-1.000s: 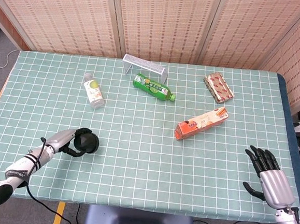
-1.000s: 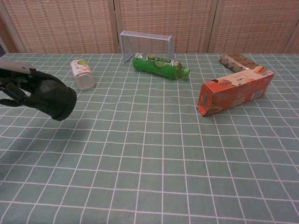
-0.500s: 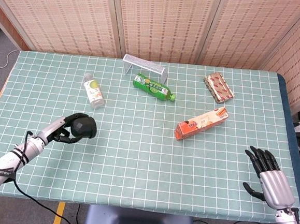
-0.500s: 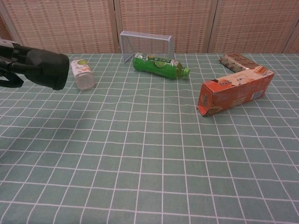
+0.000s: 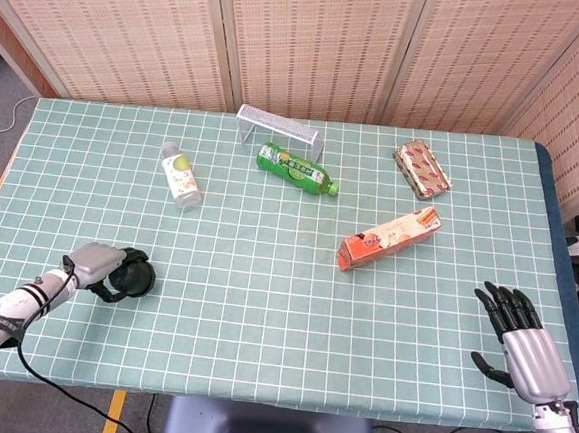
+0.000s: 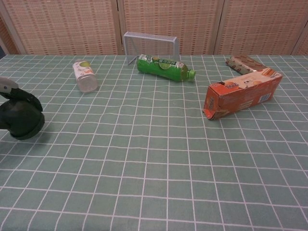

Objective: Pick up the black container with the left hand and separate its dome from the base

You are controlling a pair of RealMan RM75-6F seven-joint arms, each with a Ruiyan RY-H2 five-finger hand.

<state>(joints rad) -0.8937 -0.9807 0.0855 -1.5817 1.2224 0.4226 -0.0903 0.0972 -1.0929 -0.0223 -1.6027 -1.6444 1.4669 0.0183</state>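
Your left hand (image 5: 93,261) has come down and back toward the worktop's (image 5: 262,315) near-left corner since half a second ago, and the black container (image 5: 127,277) has come with it. The fingers are wrapped around the container, which sits low, at or just above the cloth; you can't tell contact from here. That puts it close to the left edge, with a broad bare stretch of checked cloth to its right. The small clear bottle (image 5: 180,176) lies well beyond it. Your right hand (image 5: 520,340) hangs by the near-right edge, fingers spread, holding nothing.
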